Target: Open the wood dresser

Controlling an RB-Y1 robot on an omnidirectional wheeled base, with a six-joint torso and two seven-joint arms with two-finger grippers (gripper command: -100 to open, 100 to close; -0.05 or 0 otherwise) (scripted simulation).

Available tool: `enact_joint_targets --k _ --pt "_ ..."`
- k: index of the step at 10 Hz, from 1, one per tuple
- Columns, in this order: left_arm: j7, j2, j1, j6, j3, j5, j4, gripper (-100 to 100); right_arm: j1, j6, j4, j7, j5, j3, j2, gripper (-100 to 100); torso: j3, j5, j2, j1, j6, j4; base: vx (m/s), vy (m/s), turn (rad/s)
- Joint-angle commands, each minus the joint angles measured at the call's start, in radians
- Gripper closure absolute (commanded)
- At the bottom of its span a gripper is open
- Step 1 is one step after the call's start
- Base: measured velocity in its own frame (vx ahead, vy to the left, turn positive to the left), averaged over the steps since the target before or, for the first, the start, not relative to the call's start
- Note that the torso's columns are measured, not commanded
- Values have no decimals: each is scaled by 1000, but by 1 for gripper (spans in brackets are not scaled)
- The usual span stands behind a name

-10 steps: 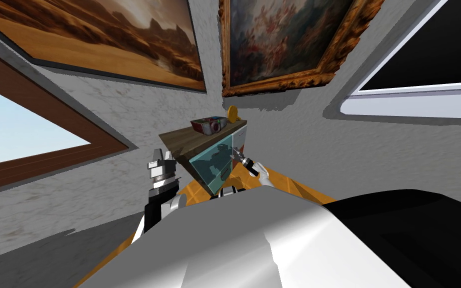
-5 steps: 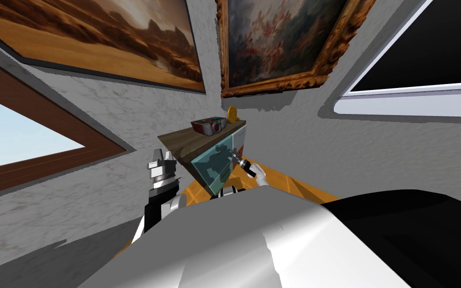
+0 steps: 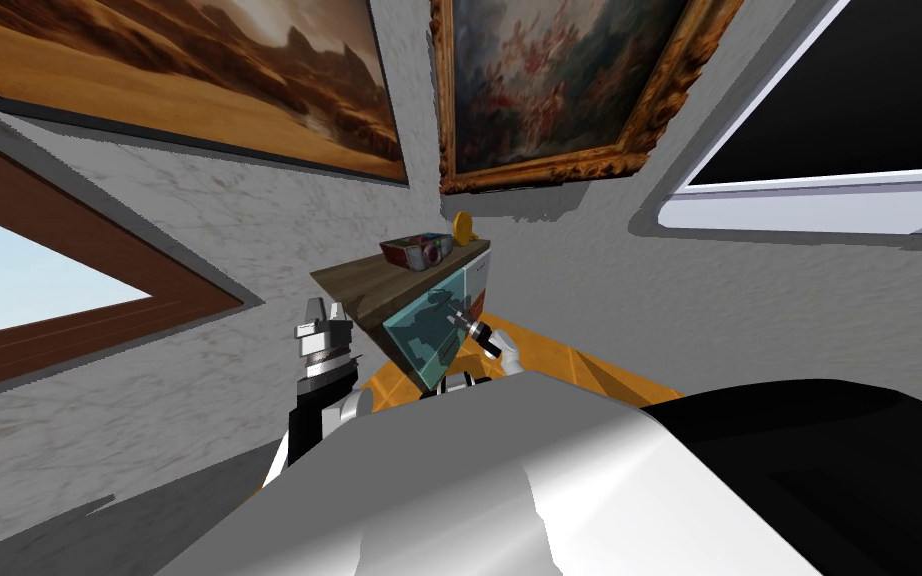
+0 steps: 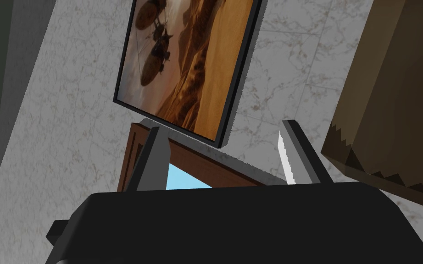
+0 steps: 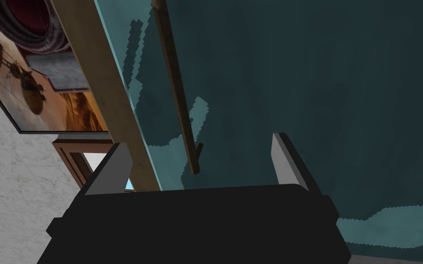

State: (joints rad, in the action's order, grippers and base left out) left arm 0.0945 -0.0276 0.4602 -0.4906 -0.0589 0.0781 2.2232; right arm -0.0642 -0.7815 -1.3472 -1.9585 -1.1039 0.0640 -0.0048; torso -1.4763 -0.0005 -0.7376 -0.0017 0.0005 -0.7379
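Dresser against the wall looks unopened: right pincer, fingers apart, faces its teal front with the handle between them, so gripping and pulling remain; left pincer, also apart, hangs beside it.

The brown wooden top of the teal-fronted dresser carries a red and grey box-like object and, just beyond it near the wall, a yellow round disc. The dresser stands on an orange wooden floor.

Dresser front close before right claw
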Motion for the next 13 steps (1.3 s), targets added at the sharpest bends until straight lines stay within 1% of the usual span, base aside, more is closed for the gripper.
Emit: enact_joint_targets --k 1,2,3,4,7,9,10,11,13 --pt "0 0 0 0 0 0 0 0 0 0 -1 -5 -6 2 23 -100 0 0 0 0 0 0 0 0 0" --pt "0 0 0 0 0 0 0 0 -30 31 -5 23 -14 8 16 -100 0 0 0 0 0 0 -3 5 -8" --pt "0 0 0 0 -1 0 0 0 -17 12 0 5 -9 4 19 -100 0 0 0 1 0 0 0 0 0" --pt "0 0 0 0 -1 0 0 0 -19 15 0 9 -9 4 19 100 0 0 0 1 0 0 0 0 0" --pt "0 0 0 0 -2 0 0 0 -25 15 -7 27 -9 7 5 100 3 -1 -5 -4 0 -1 -108 -98 -24" --pt "0 0 0 0 -2 0 0 0 -29 15 -12 40 -10 9 -4 100 1 0 -2 0 0 0 -138 -141 -29" --pt "0 0 0 0 -2 0 0 0 -29 15 -8 34 -9 7 -1 100 0 0 0 1 -1 0 -59 -68 -3" --pt "0 0 0 0 -2 0 0 0 -29 15 -9 33 -11 7 -32 -100 -2 2 4 6 -1 1 -13 -8 3" --pt "0 0 0 0 -1 0 0 0 -30 16 -12 29 -15 8 -72 -100 -2 2 4 6 -1 1 5 22 0"
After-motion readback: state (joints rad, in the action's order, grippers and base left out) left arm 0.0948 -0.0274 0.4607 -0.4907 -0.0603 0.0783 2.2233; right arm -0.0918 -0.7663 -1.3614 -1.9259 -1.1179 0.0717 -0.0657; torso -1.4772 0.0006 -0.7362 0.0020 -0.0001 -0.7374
